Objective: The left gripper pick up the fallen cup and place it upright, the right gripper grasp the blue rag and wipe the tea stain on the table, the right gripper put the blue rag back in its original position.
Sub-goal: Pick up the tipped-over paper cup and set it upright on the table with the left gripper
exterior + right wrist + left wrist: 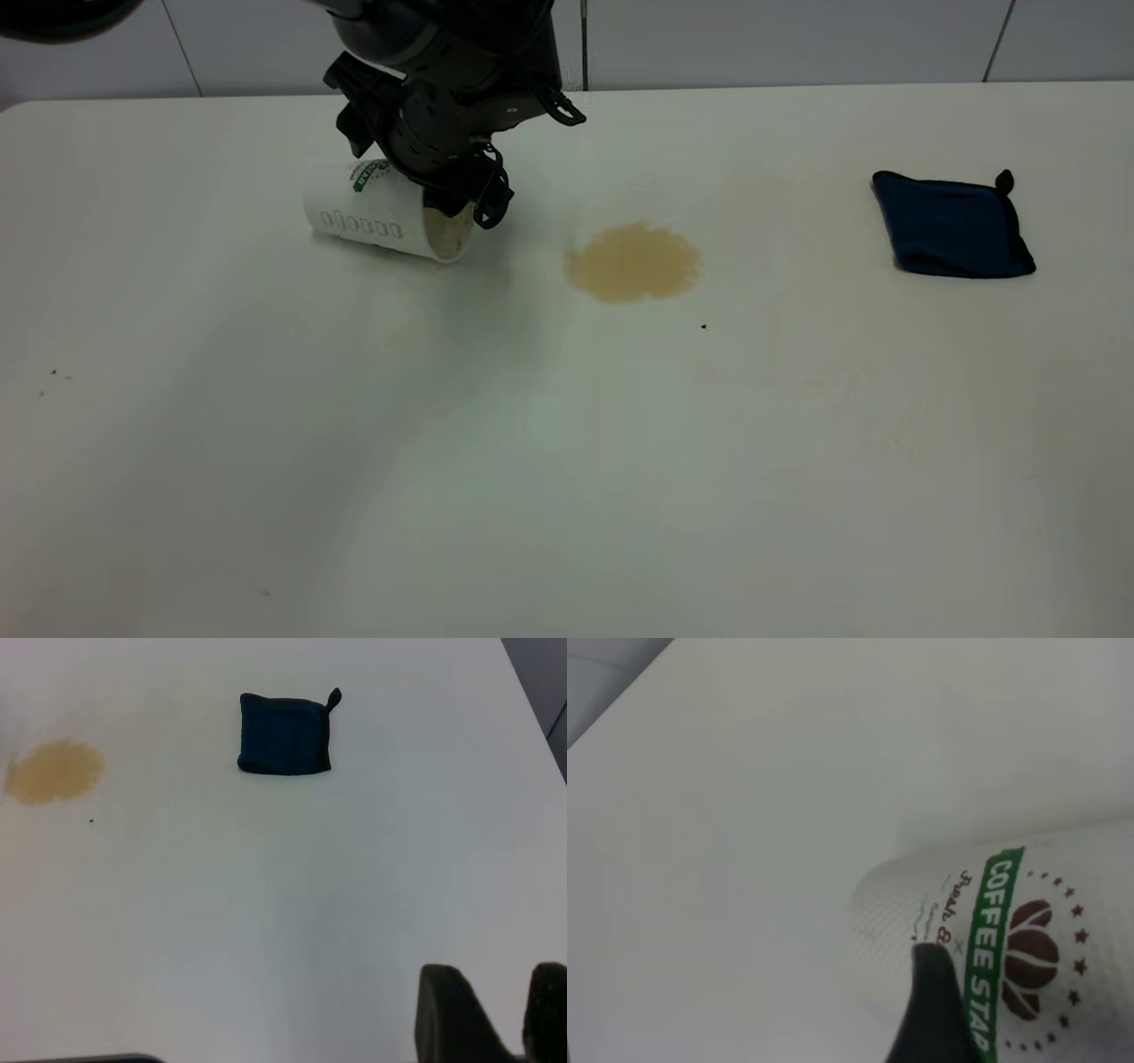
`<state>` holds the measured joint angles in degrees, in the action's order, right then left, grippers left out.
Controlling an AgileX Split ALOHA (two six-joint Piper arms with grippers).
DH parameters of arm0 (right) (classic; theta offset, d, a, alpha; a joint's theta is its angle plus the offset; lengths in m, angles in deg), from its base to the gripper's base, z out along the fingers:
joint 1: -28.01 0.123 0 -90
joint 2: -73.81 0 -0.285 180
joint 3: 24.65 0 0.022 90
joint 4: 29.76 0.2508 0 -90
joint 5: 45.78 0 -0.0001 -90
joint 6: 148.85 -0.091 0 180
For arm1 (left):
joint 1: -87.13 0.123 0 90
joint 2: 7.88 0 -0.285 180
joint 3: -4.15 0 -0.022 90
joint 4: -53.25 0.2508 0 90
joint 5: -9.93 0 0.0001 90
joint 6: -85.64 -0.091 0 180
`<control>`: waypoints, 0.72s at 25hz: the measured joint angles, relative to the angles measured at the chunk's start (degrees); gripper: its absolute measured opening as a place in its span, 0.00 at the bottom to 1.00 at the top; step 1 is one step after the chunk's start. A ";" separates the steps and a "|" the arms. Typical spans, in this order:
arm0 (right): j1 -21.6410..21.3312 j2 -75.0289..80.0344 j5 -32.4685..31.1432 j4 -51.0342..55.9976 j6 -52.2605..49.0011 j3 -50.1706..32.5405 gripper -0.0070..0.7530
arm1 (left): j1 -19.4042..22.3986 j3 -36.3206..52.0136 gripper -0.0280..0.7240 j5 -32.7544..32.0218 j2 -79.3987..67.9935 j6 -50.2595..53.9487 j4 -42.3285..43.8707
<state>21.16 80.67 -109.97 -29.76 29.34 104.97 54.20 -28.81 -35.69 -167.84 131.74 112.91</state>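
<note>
One fallen cup — left gripper at its rim

Light, crushable paper, lying at ten o'clock on the table; hold the wall gently near the mouth. Finger touches it — closure unclear. Right gripper parked, fingers apart.

from my station the exterior view looks dim and flat, with soft overhead light and no hard glare. the table shades from a paler patch at lower centre to a greyer wash at the right and a faint pink tint in the lower left corner. a broad, soft-edged shadow spreads below the left gripper and the cup in the upper left of the frame. the left wrist view is brighter but hazy; the cup's print is slightly blurred and the dark finger at the bottom is out of focus. the right wrist view is evenly lit, with blurred fingertips at lower right.
</note>
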 joint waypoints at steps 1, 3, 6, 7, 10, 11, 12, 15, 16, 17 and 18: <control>0.00 0.00 0.00 0.00 0.00 0.00 0.32 | 0.26 0.00 0.78 0.00 0.00 -0.06 0.40; 0.00 0.00 0.00 0.00 0.00 0.00 0.32 | 0.53 0.00 0.66 0.00 -0.12 -0.61 1.63; 0.00 0.00 0.00 0.00 0.00 0.00 0.32 | 0.75 0.00 0.41 -0.13 -0.52 -1.71 2.84; 0.00 0.00 0.00 0.00 0.00 0.00 0.32 | 0.75 0.00 0.32 -0.68 -0.65 -2.37 4.12; 0.00 0.00 0.00 0.00 0.00 0.00 0.32 | 0.75 -0.04 0.11 -2.07 -0.62 -5.25 8.48; 0.00 0.00 0.00 0.00 0.00 0.00 0.32 | 0.75 -0.04 0.09 -2.12 -0.56 -6.71 9.16; 0.00 0.00 0.00 0.00 0.00 0.00 0.32 | 0.75 -0.12 0.08 -2.12 -0.38 -8.09 9.28; 0.00 0.00 0.00 0.00 0.00 0.00 0.32 | 0.75 -0.42 0.06 -1.77 1.55 -14.96 7.76; 0.00 0.00 0.00 0.00 0.00 0.00 0.32 | 0.75 -0.56 0.06 -1.71 2.82 -18.13 6.49; 0.00 0.00 0.00 0.00 0.00 0.00 0.32 | 0.75 -0.87 0.06 -1.62 4.06 -21.41 5.16; 0.00 0.00 0.00 0.00 0.00 0.00 0.32 | 0.82 -1.48 0.06 -1.48 5.69 -24.81 2.96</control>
<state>21.16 80.67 -109.97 -29.76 29.34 104.97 55.02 -30.29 -37.17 -162.15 106.93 115.86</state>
